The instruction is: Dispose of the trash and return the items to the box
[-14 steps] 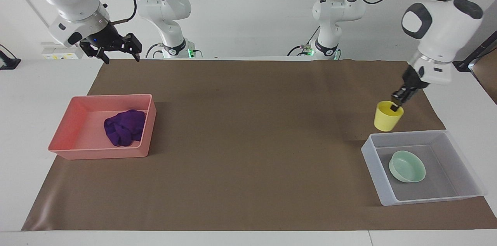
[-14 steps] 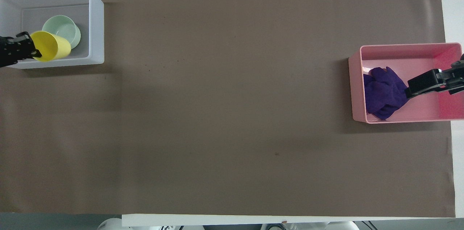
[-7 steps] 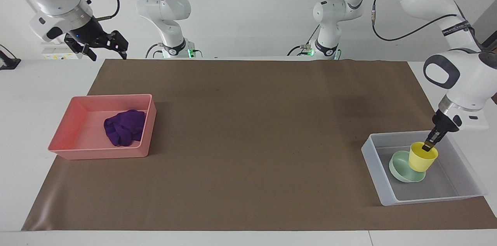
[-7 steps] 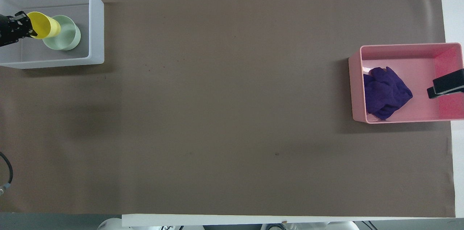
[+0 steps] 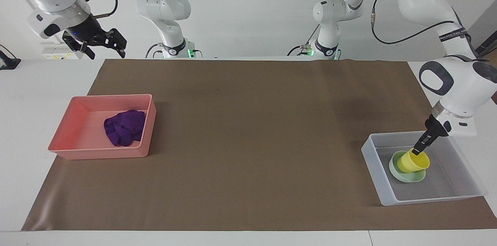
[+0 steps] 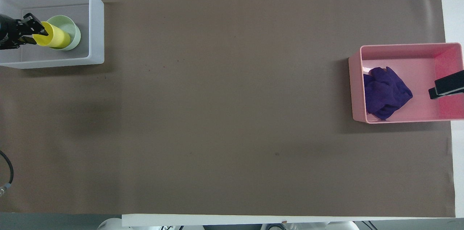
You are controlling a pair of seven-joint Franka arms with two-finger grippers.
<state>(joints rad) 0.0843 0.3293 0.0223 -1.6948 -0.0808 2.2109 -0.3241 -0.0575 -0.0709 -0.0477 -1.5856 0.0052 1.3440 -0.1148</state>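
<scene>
The yellow cup [image 5: 412, 162] [image 6: 58, 37] lies tilted in the mint-green bowl [image 5: 407, 178] [image 6: 74, 34], its mouth toward my left gripper. Both are inside the translucent whitish box [image 5: 378, 184] [image 6: 96, 23] at the left arm's end. My left gripper [image 5: 418, 149] [image 6: 36, 36] is at the cup's rim, low in the box. The purple cloth [image 5: 124, 127] [image 6: 384, 92] lies wadded in the salmon-pink bin [image 5: 101, 153] [image 6: 398, 120]. My right gripper [image 5: 105, 48] is open and empty, raised high at the right arm's end. One of its fingers [image 6: 446, 87] shows over the pink bin.
A brown mat [image 5: 248, 141] covers the table between the two bins. The pink bin stands at the right arm's end. The sticker on the box's floor is hidden.
My left gripper lowered the cup into the box and onto the bowl, where it now tilts. My right gripper drew back a little.
</scene>
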